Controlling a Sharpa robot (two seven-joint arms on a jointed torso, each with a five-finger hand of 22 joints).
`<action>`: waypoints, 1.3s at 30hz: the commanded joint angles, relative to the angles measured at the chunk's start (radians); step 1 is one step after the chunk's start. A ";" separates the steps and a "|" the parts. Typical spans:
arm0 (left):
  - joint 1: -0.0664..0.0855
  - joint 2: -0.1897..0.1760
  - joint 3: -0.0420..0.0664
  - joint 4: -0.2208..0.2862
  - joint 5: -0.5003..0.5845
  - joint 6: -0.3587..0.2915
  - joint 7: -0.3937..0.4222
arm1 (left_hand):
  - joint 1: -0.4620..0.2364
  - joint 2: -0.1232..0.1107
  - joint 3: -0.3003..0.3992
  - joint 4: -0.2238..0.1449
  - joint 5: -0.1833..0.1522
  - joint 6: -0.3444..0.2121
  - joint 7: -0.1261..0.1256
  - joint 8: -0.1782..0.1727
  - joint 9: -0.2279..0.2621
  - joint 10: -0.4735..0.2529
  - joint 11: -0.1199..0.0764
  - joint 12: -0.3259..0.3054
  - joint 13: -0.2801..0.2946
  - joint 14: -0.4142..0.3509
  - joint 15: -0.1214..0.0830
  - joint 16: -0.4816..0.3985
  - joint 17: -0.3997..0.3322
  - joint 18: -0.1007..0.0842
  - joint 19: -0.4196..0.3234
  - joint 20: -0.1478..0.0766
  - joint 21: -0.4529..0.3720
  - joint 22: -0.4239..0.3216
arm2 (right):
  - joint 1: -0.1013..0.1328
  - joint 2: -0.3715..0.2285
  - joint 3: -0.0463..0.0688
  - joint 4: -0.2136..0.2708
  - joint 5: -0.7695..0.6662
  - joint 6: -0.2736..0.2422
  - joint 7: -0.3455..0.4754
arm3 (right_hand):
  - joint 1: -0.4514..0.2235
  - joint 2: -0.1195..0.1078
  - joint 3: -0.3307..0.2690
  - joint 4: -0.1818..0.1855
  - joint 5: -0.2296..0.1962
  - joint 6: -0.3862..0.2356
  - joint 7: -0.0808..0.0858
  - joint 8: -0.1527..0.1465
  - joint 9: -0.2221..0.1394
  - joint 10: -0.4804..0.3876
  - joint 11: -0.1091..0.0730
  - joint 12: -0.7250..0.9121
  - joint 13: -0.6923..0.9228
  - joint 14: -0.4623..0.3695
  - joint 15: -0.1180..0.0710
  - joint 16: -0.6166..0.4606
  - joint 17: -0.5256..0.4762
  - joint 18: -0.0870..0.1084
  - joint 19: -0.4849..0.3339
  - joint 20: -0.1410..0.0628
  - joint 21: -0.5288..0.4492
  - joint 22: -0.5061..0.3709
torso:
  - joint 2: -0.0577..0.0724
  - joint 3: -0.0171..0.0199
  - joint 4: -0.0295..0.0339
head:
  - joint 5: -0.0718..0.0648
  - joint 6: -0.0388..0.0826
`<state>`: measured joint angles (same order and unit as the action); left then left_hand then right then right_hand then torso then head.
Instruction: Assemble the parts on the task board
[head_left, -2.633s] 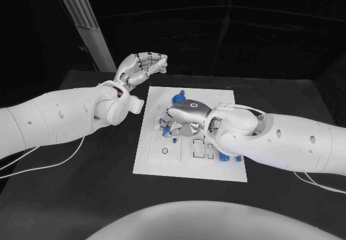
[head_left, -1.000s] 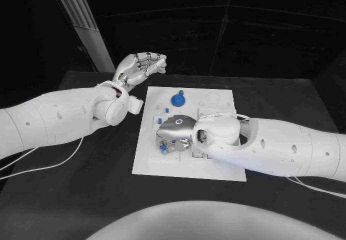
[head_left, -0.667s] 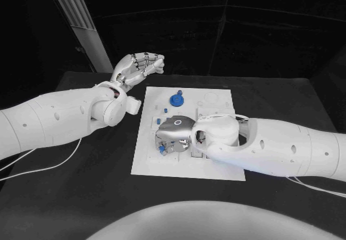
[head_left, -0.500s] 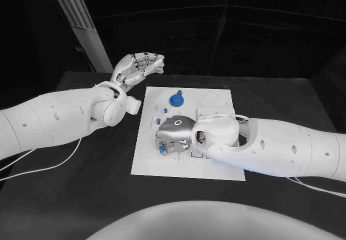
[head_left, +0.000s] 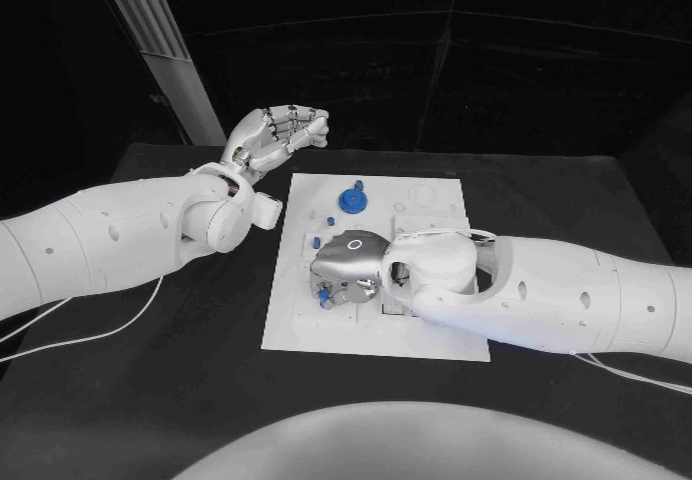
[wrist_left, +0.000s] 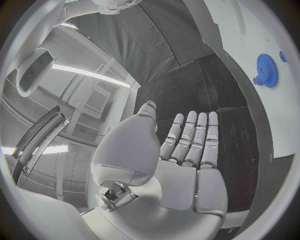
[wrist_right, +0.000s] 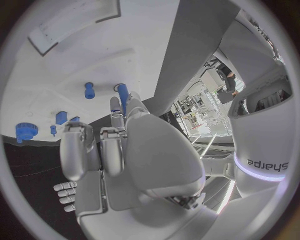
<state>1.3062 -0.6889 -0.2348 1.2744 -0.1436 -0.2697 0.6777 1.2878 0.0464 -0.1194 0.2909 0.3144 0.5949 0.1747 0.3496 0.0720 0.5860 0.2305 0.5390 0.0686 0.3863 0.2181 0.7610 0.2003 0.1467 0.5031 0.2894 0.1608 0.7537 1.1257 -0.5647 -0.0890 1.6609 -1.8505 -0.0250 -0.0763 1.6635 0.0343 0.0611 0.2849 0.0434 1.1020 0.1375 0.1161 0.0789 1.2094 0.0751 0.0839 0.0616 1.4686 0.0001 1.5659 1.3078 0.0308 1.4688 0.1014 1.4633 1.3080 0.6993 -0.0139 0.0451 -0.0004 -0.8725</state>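
The white task board (head_left: 433, 335) lies in the middle of the black table. My right hand (head_left: 351, 266) hangs over its left middle part, fingers pointing down at the plate. In the right wrist view a thin blue peg (wrist_right: 122, 94) sits pinched at my right hand's (wrist_right: 125, 145) fingertips, just above the board (wrist_right: 75, 55). A blue gear (head_left: 352, 201) and a small blue peg (head_left: 359, 184) stand at the board's far end. My left hand (head_left: 277, 133) is raised beyond the board's far left corner, fingers straight, holding nothing (wrist_left: 187, 150).
More small blue parts (wrist_right: 61, 117) and another upright blue peg (wrist_right: 89, 90) sit on the board near my right fingers. The blue gear (wrist_left: 267, 70) lies off to the side of my left palm. My right forearm (head_left: 548, 295) covers the board's right side.
My right hand has moved from the board's middle toward its near left and lower onto the plate, then stayed nearly still. The left hand has held its raised pose.
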 joint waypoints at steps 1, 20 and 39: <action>0.001 0.001 0.001 0.000 0.002 0.011 0.150 | 0.000 0.013 -0.006 0.001 0.003 -0.007 0.094 0.005 -0.001 -0.009 0.000 0.007 -0.001 -0.010 0.000 0.002 -0.001 -0.016 0.007 -0.001 -0.007 -0.001 | -0.002 0.002 -0.002 -0.007 -0.028 -0.003 -0.012 | 0.011 0.002 0.005 0.001 0.003 0.004 0.001 0.006 0.001 -0.003 0.005 -0.004 -0.001 0.102 0.006 0.005 0.263 0.000 0.048 0.006 -0.007 0.196 | 0.000 -0.0003 0.0001 | 0.002 0.000; 0.001 0.002 0.001 0.000 0.002 0.011 0.149 | 0.000 0.013 -0.006 0.001 0.003 -0.007 0.094 0.005 -0.001 -0.009 0.000 0.007 -0.001 -0.010 0.000 0.002 -0.001 -0.016 0.007 -0.001 -0.007 -0.001 | -0.002 0.008 -0.002 -0.013 -0.032 0.026 -0.022 | -0.052 -0.047 -0.041 0.007 0.001 -0.073 0.039 -0.043 -0.016 -0.078 0.038 -0.026 -0.003 0.097 0.032 -0.002 0.241 0.003 0.039 0.021 -0.025 0.186 | 0.000 -0.0003 -0.0001 | 0.001 0.000; 0.001 0.001 0.001 0.000 0.002 0.013 0.150 | 0.002 0.014 -0.008 0.001 0.005 -0.009 0.094 0.008 -0.001 -0.011 0.000 0.009 -0.001 -0.011 0.000 0.005 -0.005 -0.017 0.006 -0.001 -0.008 -0.002 | -0.002 -0.066 -0.002 0.030 0.179 -0.403 0.045 | -0.265 -0.148 -0.044 0.007 0.004 -0.217 0.084 -0.038 -0.006 -0.232 0.081 0.016 0.011 0.078 0.071 -0.025 0.162 0.014 0.022 0.069 -0.060 0.165 | -0.001 0.0004 -0.0003 | 0.003 0.000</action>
<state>1.3060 -0.6880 -0.2348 1.2744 -0.1436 -0.2677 0.6778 1.2930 0.0515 -0.1222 0.2937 0.3144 0.5911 0.1711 0.3538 0.0722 0.5787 0.2305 0.5458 0.0689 0.3789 0.2179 0.7610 0.1965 0.1467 0.5031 0.2894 0.1566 0.7526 1.1220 -0.6166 -0.0918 1.6777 -1.8019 -0.2466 -0.0762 1.3935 -0.1282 0.0083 0.2924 0.0446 0.8762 0.2222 0.0737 0.0711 0.9716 0.1589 0.0939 0.0712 1.4651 0.0680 1.5421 1.3078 0.0306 1.4637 0.1645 1.3971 1.3076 0.6999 -0.0133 0.0439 0.0031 -0.8725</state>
